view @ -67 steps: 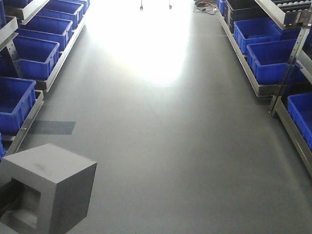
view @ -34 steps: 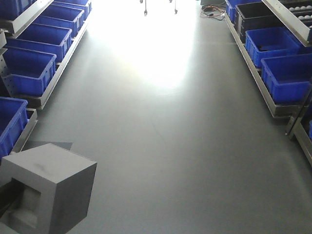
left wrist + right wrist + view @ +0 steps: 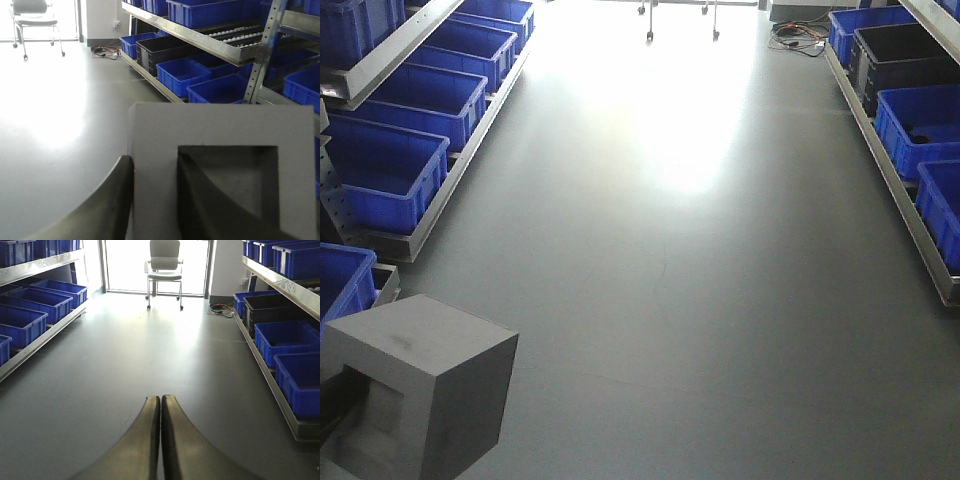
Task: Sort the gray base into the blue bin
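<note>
1. The left gripper [image 3: 155, 161] is clamped on the matte gray base [image 3: 220, 125], a cube-like block with a square recess. One of its dark fingers [image 3: 110, 200] lies outside the block's left wall and the other reaches into the recess, so that wall is pinched between them.
2. The right gripper [image 3: 160, 405] carries nothing. Its fingers are pressed flat together, pointing down the aisle.
3. From the front view, the gray base [image 3: 430, 390] sits low at the left, held up over the smooth gray floor [image 3: 700, 300], and it is not in any crate.
4. Further out, a metal rack [image 3: 430, 215] runs along the left of the aisle. On it stands a large bright-blue plastic bin [image 3: 395, 205] with a thick rim, one of several alike, and more line the right side beside a black bin [image 3: 270, 305].
5. A gray office chair [image 3: 165, 260] stands at the bright far end.
6. This looks like the carry step, block in hand and drop-off not yet made. Which blue bin is the target, I can't tell from here.
7. The next move calls for bringing the block over a bin's open top, inside its rim, then lowering and spreading the left fingers.
</note>
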